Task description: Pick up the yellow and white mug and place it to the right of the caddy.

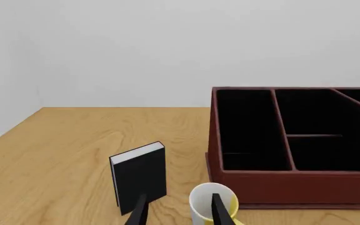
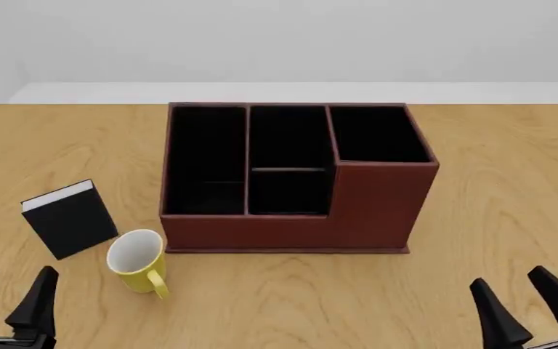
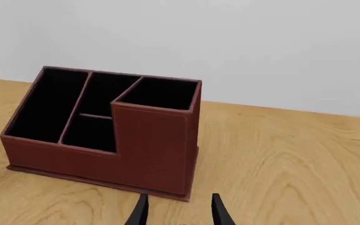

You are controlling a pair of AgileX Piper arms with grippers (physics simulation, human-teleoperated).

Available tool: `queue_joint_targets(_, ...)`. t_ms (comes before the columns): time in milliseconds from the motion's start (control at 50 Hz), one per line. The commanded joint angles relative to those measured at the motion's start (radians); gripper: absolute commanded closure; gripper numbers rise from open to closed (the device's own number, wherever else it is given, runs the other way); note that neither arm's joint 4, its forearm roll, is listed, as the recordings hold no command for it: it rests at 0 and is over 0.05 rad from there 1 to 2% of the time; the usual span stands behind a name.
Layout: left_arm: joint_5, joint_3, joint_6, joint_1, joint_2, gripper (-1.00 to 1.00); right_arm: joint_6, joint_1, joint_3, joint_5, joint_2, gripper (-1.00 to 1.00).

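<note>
Both arms low at near edge, fingers [image 2: 38, 294] spread, nothing held.

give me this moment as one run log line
phase: pre-grasp | yellow and white mug: upright on table, left-front of caddy | left pincer: open, empty | right pincer: open, empty

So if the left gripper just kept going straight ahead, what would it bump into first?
Probably the mug. In the left wrist view it stands right at the left gripper's open fingertips, partly behind one finger. The black book stands just beside that line. Depth is hard to judge.
</note>
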Motion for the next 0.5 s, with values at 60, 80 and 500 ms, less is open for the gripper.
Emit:
queue_joint_targets(60, 0.0, 0.0, 0.0, 0.0, 0.0, -1.0, -0.01, 0.086, 0.0, 0.016, -0.001, -1.0)
queue_joint_targets(80, 0.0, 0.0, 0.0, 0.0, 0.0, -1.0, -0.011, 0.088, 0.0, 0.017, -0.001, -1.0)
queue_joint_targets(500, 0.0, 0.0, 0.0, 0.0, 0.0, -1.0, -0.026, 0.205, 0.001, 0.021, 0.016, -1.0)
